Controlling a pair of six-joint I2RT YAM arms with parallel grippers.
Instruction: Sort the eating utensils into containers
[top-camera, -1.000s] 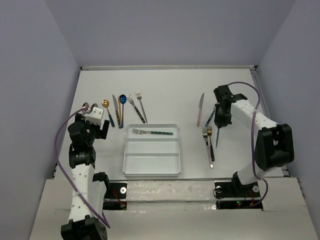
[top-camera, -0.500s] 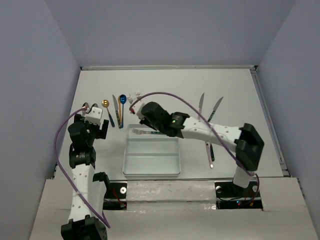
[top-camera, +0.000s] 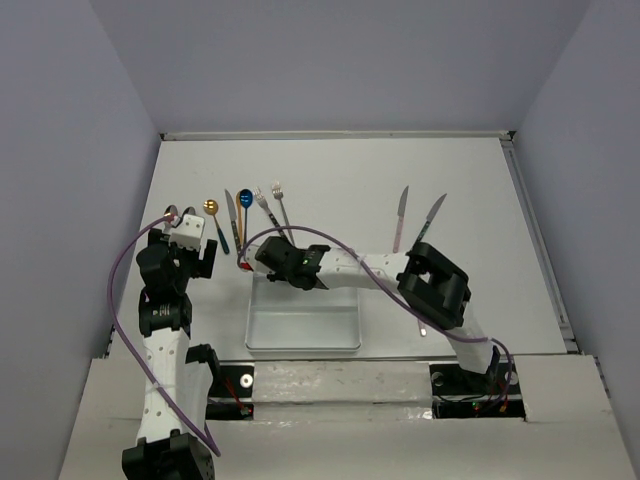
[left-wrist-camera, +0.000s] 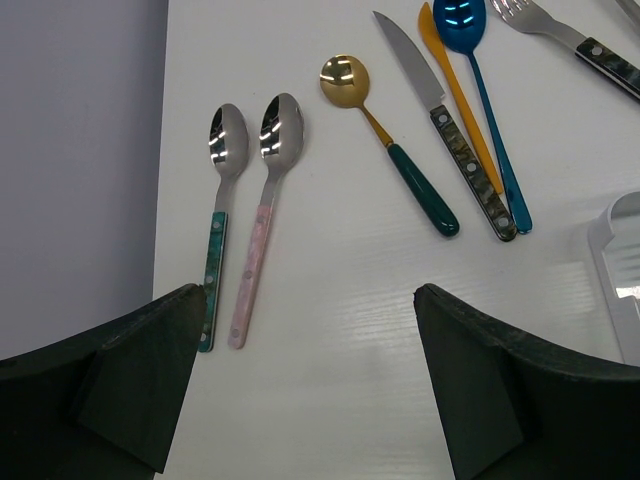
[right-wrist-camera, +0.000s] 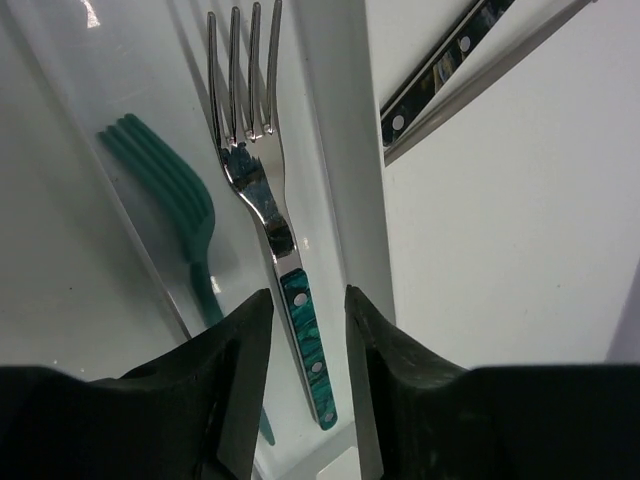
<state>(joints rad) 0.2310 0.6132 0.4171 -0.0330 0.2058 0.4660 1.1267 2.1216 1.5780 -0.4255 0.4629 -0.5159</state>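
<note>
The white tray (top-camera: 303, 325) lies mid-table. My right gripper (top-camera: 268, 258) reaches over its far compartment. In the right wrist view its jaws (right-wrist-camera: 305, 330) stand slightly apart on either side of the teal handle of a silver fork (right-wrist-camera: 262, 205), not touching it. The fork lies against the tray's far wall (right-wrist-camera: 335, 150), with an all-teal fork (right-wrist-camera: 195, 215) beside it. My left gripper (left-wrist-camera: 305, 310) is open wide over bare table, near two silver spoons (left-wrist-camera: 268, 190). A gold spoon (top-camera: 211, 208), a knife (top-camera: 232, 215), a blue spoon (top-camera: 246, 200) and two forks (top-camera: 272, 203) lie behind the tray.
Two knives (top-camera: 415, 215) lie at right, and a fork end (top-camera: 423, 325) shows under my right arm's elbow. Two utensil handles (right-wrist-camera: 445, 65) lie just outside the tray's far wall. The left wall stands close to my left arm. The tray's corner (left-wrist-camera: 620, 260) is right of my left gripper.
My right arm has swung from the utensils at the right across to the tray's far compartment, then further left along it. My left arm has not moved.
</note>
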